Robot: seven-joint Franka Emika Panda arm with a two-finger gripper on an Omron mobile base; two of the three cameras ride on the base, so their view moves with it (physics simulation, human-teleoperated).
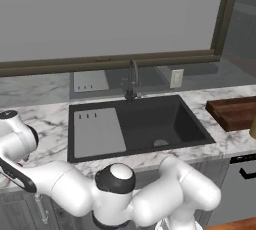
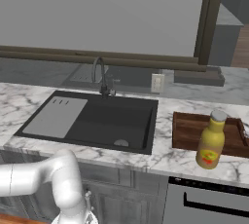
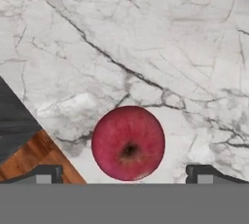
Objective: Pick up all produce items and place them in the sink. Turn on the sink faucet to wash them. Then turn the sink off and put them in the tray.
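Note:
A glossy red apple (image 3: 128, 142) lies on the marble counter, seen from straight above in the hand view. My gripper (image 3: 124, 175) is open, one fingertip (image 3: 44, 173) on each side of the apple and wider apart than it, not touching it. The black sink (image 1: 170, 119) (image 2: 121, 121) sits mid-counter with the dark gooseneck faucet (image 1: 132, 80) (image 2: 99, 75) behind it. The reddish-brown wooden tray (image 1: 235, 112) (image 2: 187, 131) rests on the counter right of the sink. My arm reaches to the far left of the left base view.
A light-grey slotted panel (image 1: 97, 132) (image 2: 56, 116) covers the sink's left part. A yellow bottle (image 2: 211, 141) stands at the tray's front. The counter's edge runs close to the apple, with wooden floor (image 3: 36, 157) below it in the hand view.

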